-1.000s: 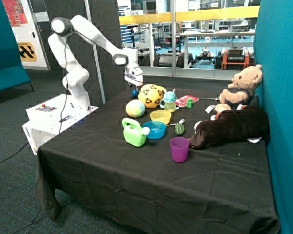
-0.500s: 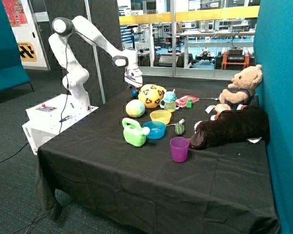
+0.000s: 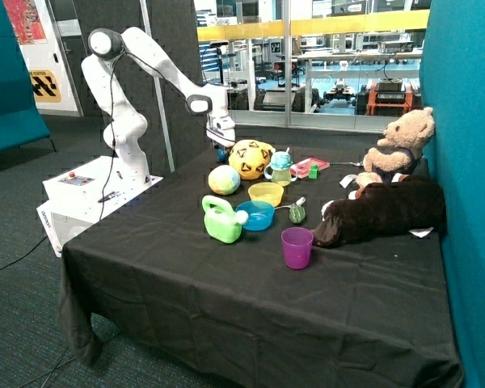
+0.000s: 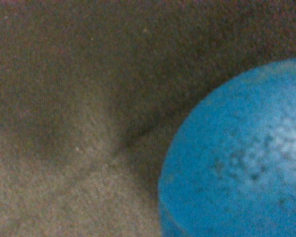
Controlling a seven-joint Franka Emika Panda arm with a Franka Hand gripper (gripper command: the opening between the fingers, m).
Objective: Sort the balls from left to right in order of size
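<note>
The blue ball [image 4: 237,158] sits on the cloth [image 4: 64,98] right under the pincer [image 3: 221,144], which has dropped onto it over the last second (can't tell if it's open or closed). Beside it is the yellow ball [image 3: 251,159], the pastel ball [image 3: 224,179] nearer. Looks like a grab's coming; sorting isn't finished.

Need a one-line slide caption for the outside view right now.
Franka gripper low over the small blue ball, beside the yellow soccer ball and pastel ball on the black-clothed table.
</note>
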